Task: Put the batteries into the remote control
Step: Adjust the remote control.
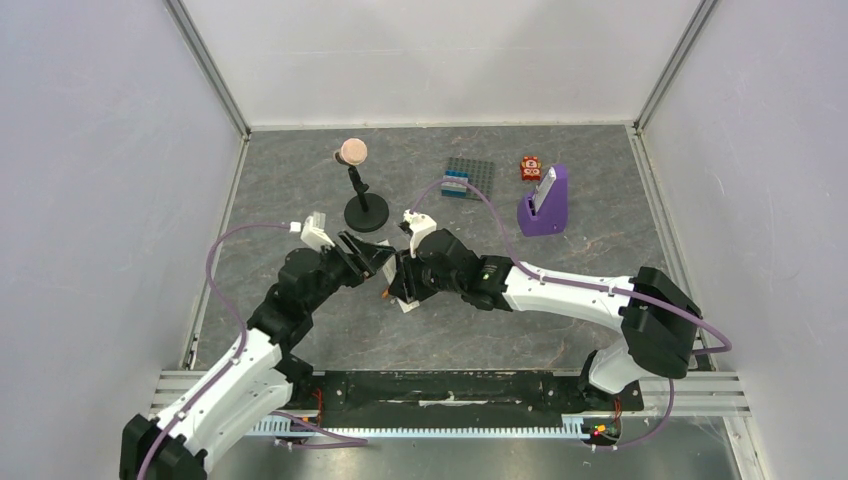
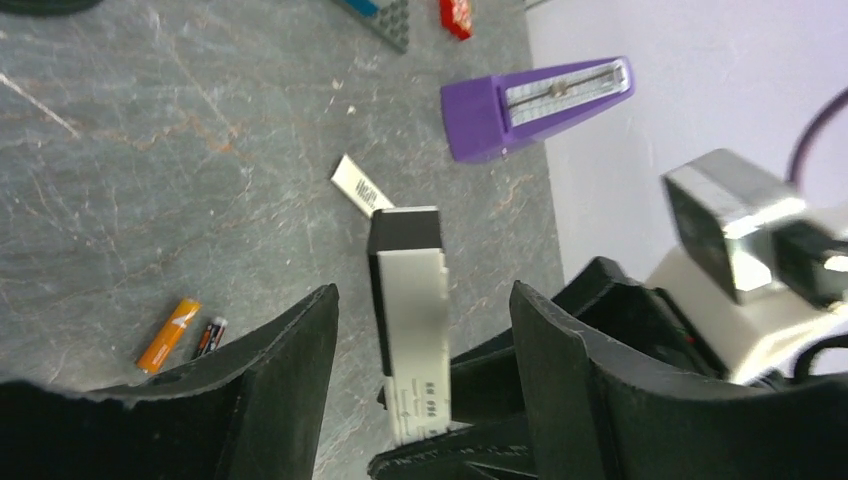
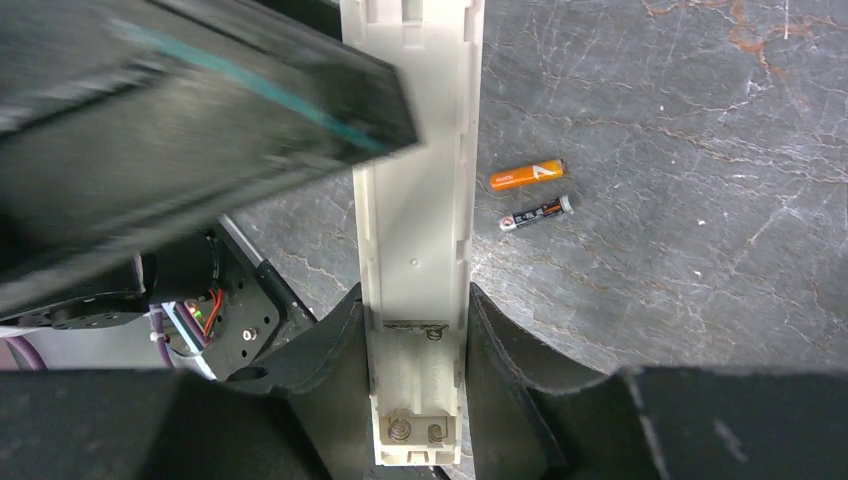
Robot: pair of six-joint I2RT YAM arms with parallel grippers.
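My right gripper (image 3: 415,300) is shut on the remote control (image 3: 415,200), a slim white bar held by its sides. Its open battery recess (image 3: 417,390) faces the right wrist camera, and only springs show inside. The left gripper (image 2: 425,300) is open, its fingers standing on either side of the remote's (image 2: 412,320) far end with gaps on both sides. Both batteries lie side by side on the table: the orange battery (image 3: 527,175) (image 2: 168,335) and the dark battery (image 3: 536,213) (image 2: 209,336). In the top view the two grippers (image 1: 378,258) (image 1: 408,282) meet mid-table.
A purple wedge stand (image 1: 545,205) (image 2: 530,105) sits at the back right, with a small red object (image 1: 530,167) and a grey studded plate (image 1: 470,178) beside it. A black stand with a pink ball (image 1: 355,185) is behind the grippers. A small white barcoded strip (image 2: 360,186) lies on the table.
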